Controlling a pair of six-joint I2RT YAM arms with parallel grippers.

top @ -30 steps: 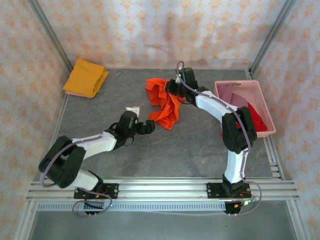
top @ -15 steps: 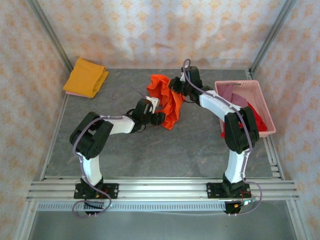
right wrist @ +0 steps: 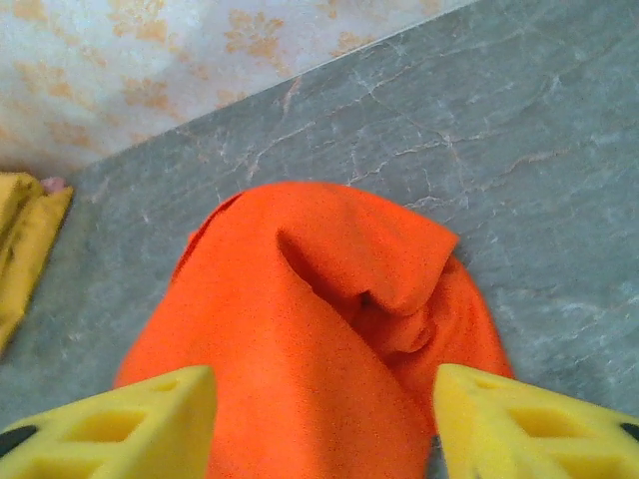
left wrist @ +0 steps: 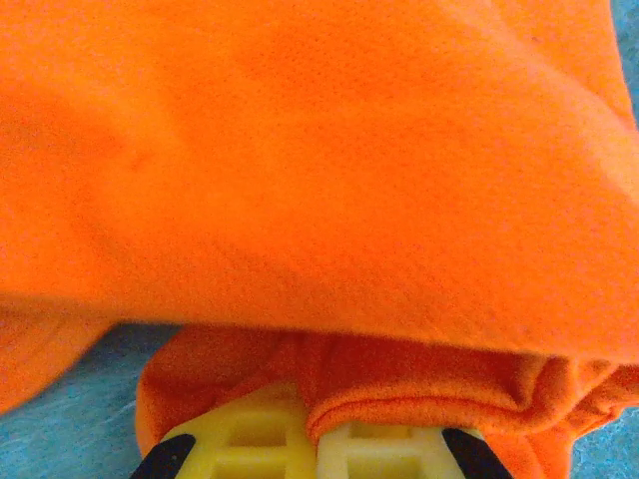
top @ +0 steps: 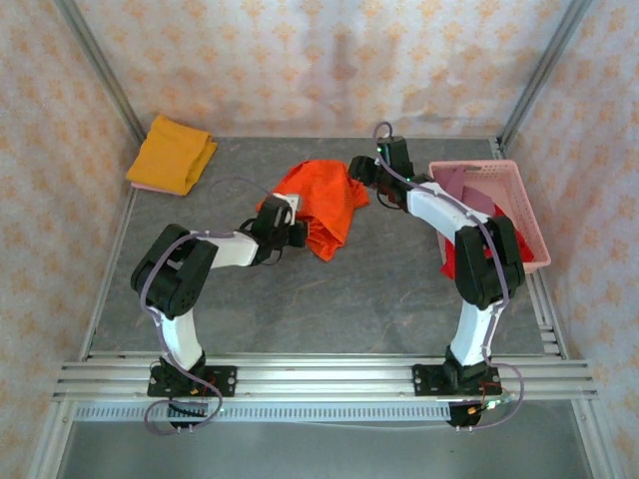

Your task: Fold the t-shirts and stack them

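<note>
Orange shirt (top: 324,205) crumpled on table (top: 399,289), lengthwise far-to-near.
Left jaws clamped on its edge; right jaws apart above.

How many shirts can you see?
5: orange shirt mid-table; yellow shirt folded far left, on what looks like a pink shirt; mauve shirt and red shirt in the basket. More may hide underneath.

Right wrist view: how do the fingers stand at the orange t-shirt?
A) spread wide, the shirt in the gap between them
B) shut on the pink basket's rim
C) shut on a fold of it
A: the fingers sit wide apart at the bottom corners, with the orange t-shirt between them, unpinched.
</note>
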